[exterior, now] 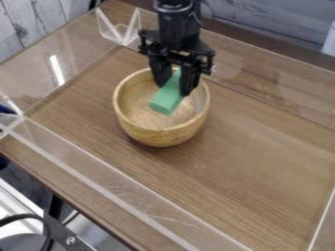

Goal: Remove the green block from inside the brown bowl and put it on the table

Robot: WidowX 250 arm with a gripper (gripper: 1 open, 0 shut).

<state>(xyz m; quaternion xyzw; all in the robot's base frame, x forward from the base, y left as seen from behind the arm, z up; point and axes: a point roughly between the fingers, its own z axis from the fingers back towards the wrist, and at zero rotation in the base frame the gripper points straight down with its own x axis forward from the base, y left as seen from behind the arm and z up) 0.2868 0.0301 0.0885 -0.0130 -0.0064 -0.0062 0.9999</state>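
Gripper (pixel 173 82) clamps the green block (pixel 167 98) by its upper end; block hangs tilted above the brown bowl (pixel 147 129), looks clear of the rim, hard to confirm. Lift higher first, then traverse to open table (pixel 262 147), lower before release.

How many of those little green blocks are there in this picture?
1. The green block hangs tilted in the gripper, above the brown bowl. The part of the bowl that shows holds nothing; the block hides the rest.
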